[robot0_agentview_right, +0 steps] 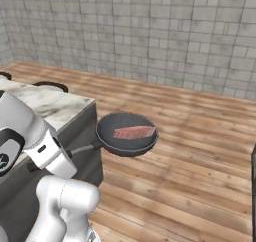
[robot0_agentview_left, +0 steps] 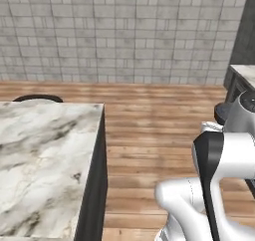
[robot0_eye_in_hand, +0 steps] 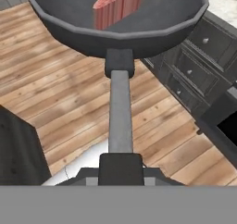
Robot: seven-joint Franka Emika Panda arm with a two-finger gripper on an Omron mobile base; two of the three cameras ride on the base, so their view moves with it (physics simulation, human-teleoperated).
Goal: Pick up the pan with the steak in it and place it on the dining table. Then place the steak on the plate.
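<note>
Jaws clamped on long straight handle of round black pan (robot0_agentview_right: 126, 134) w/ flat pinkish steak (robot0_agentview_right: 134, 132) inside.

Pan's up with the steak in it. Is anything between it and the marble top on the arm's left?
Nothing visible stands in the way. The pan, steak inside, hangs over the wooden floor just off the marble top's corner. The gripper holds its handle. The marble in view is bare; two dark chair backs stand beyond.
</note>
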